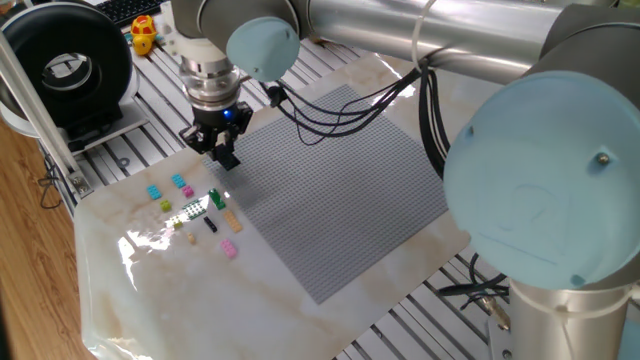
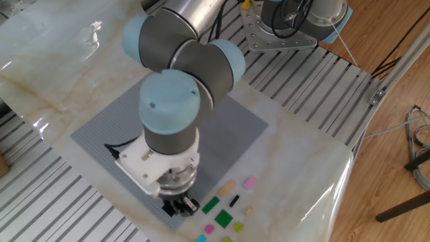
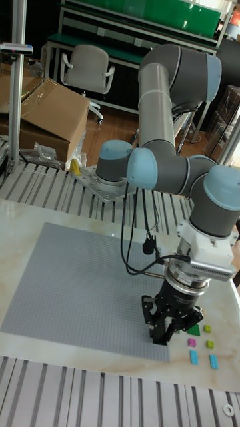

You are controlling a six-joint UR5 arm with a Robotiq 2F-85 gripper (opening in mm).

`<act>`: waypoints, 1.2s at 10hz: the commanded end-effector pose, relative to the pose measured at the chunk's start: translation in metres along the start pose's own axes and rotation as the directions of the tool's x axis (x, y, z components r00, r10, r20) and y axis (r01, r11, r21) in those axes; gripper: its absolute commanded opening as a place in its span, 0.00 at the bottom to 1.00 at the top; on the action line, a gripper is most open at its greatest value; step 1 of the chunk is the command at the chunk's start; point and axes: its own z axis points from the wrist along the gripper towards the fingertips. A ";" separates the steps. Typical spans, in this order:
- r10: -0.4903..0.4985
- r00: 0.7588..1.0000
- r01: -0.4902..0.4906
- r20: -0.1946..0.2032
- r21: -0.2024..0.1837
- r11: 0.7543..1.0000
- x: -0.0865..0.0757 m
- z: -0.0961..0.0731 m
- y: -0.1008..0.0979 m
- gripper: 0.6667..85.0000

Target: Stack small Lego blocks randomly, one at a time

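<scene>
It was a robotics lab or workshop: a slatted aluminium table (image 2: 316, 81), green-topped workbenches (image 3: 133, 33) at the far wall, an office chair (image 3: 87, 70), cardboard boxes (image 3: 47, 120).
</scene>
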 end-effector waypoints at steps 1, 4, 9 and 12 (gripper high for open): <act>-0.022 1.000 0.022 -0.007 -0.016 1.000 0.003 -0.005 -0.022 0.00; -0.015 1.000 0.015 -0.012 -0.011 1.000 0.004 -0.003 -0.025 0.00; -0.056 0.998 0.056 -0.018 -0.012 0.998 0.010 0.012 -0.033 0.00; -0.081 0.997 0.081 -0.015 -0.012 0.997 0.010 0.017 -0.035 0.00</act>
